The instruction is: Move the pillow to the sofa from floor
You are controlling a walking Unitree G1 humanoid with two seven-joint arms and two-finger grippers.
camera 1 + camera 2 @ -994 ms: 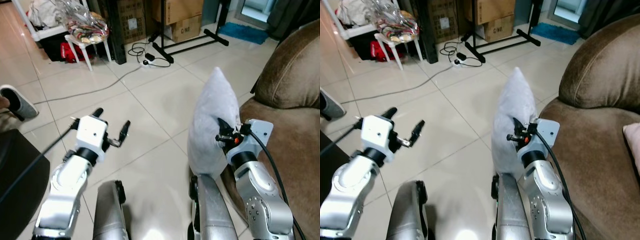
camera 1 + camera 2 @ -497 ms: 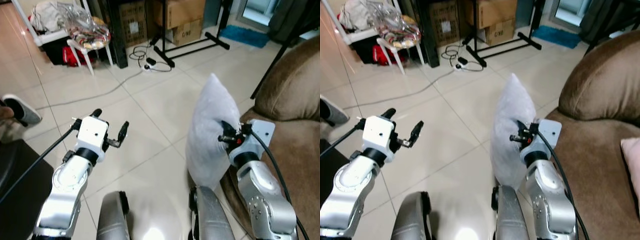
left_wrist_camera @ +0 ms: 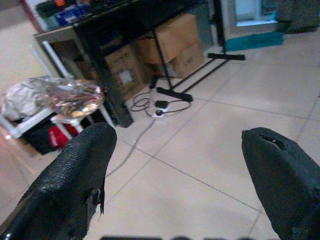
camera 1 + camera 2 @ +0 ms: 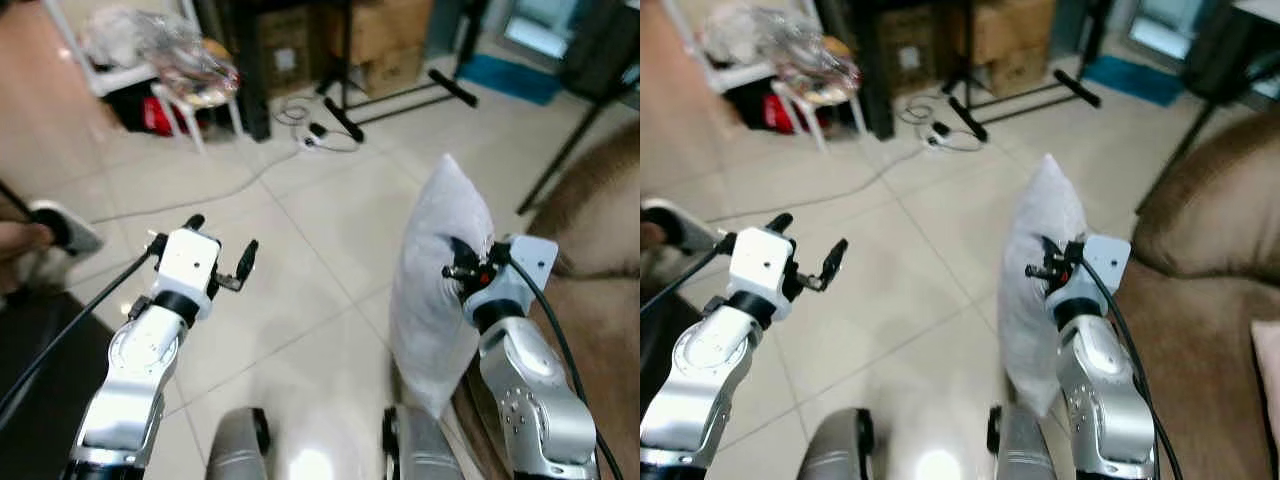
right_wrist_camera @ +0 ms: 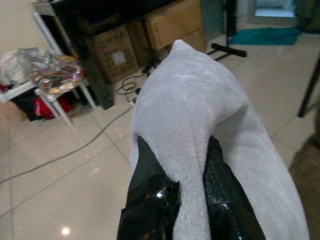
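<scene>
partly, pillow (image 4: 440, 270) hides right pincer (image 4: 462, 262)

bare floor tiles (image 4: 300, 270) beside sofa (image 4: 1200, 300)

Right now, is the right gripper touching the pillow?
Touching. The right wrist view shows the right gripper with both black fingers pinching a fold of the pillow, fabric bulging between them.

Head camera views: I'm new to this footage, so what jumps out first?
A pale grey pillow hangs upright off the tiled floor, pinched in the right gripper beside the brown sofa. The left gripper hovers open over bare tiles, holding nothing.
</scene>
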